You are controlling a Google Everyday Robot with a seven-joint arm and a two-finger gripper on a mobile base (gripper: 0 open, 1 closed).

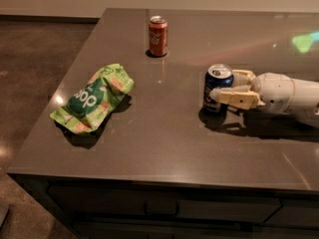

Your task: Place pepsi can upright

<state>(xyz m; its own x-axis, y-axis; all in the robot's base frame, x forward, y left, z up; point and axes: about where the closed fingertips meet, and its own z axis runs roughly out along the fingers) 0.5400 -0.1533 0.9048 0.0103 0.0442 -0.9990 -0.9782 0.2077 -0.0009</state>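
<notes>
While the pepsi can stands upright on the table, the gripper releases it from between its fingers.

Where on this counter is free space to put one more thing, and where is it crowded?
Free: the wide front strip between the green chip bag and the gripper; also the middle between the red cola can and the bag. Crowded: around the pepsi can, being released by the gripper at right.

I see a dim, warm scene. The glossy desk carries a green glare patch at its far right. The end effector, at the right releasing the pepsi can, casts dark shadows toward me.
</notes>
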